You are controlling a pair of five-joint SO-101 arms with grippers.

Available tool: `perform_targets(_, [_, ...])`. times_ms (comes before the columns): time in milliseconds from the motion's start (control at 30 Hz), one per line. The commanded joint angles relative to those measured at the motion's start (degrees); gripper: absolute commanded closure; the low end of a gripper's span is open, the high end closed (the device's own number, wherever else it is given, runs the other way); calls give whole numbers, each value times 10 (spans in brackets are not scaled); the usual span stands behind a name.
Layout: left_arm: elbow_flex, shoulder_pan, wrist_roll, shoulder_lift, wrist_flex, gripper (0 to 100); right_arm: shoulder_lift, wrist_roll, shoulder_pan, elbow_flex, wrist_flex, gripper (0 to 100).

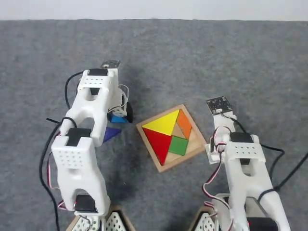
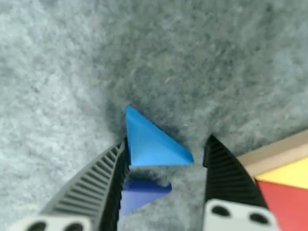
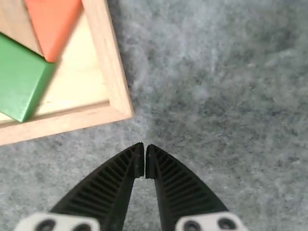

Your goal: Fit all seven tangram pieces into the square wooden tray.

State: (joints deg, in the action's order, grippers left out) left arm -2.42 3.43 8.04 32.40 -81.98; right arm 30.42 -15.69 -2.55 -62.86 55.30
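High view, done: the square wooden tray sits mid-table with the yellow piece, red piece, orange piece and green piece seated in it.
High view, left to do: the light blue triangle and dark blue piece lie outside, beside the left arm. I judge the job a little over half done. The pale patch in the tray may be bare floor or a seventh piece.
Left wrist view, pincer: the left gripper is spread around the light blue triangle, one finger at its edge, the other short of it, not pinching.
Right wrist view, pincer: the right gripper is pressed together and empty over the grey felt, just beside a tray corner.
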Motion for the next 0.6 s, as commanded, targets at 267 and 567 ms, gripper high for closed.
perform_targets(267, [-6,-6,6,5,-18,787,2,-4,8,18,-7,972])
perform_targets(567, [-11,7,-27,4,11,841,2,-4,8,18,-6,972])
